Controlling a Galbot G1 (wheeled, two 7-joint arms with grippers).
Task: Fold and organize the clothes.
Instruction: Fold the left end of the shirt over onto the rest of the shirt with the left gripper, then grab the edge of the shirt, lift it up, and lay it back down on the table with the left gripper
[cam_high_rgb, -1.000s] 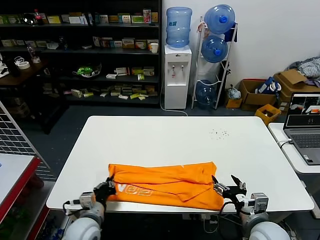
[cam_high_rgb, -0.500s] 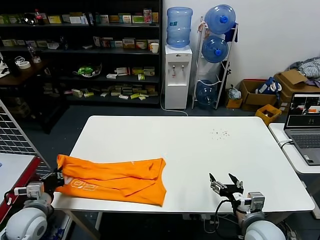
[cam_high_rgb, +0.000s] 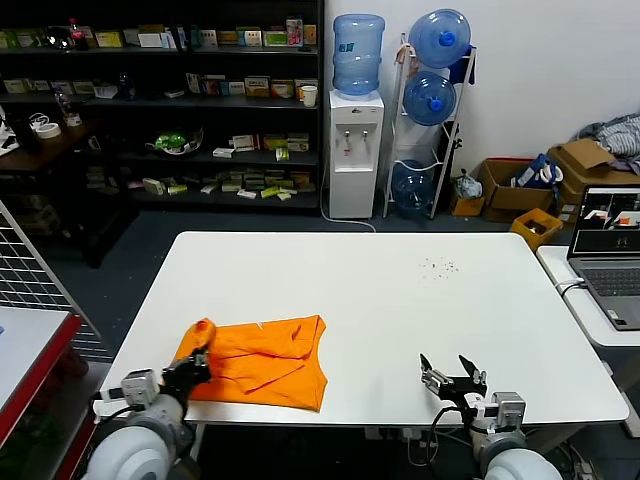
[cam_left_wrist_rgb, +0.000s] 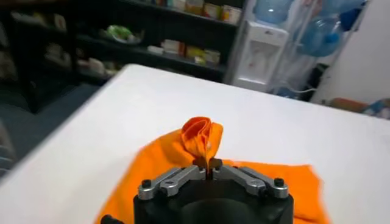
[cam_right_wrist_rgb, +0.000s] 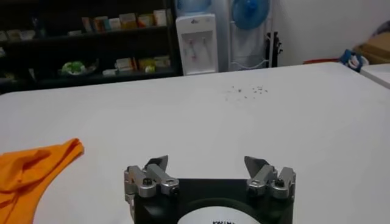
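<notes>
- Storeroom background running across the top of the head view: shelves (cam_high_rgb: 150, 100) upper left, water dispenser (cam_high_rgb: 355, 150) upper centre, laptop (cam_high_rgb: 608, 250) at the right edge.
- White table (cam_high_rgb: 400, 300) is filling the middle of the frame; orange T-shirt (cam_high_rgb: 262, 362) is lying bunched on its lower-left part, near the front edge.
- Left gripper (cam_high_rgb: 188, 368) is sitting at the shirt's left end, jaws clenched on a pinched-up fold of orange fabric; the left wrist view is showing that fold standing up between the fingers.
- Right gripper (cam_high_rgb: 452, 378) is idling lower right, jaws released, holding nothing, well apart from the shirt.
- Judgement: soft, light, limp cloth, creasing and sagging freely; not fragile, likely sliding on the smooth top.
- Best holds look like corners or hem edges, one per gripper, not a mid-panel bunch.
</notes>
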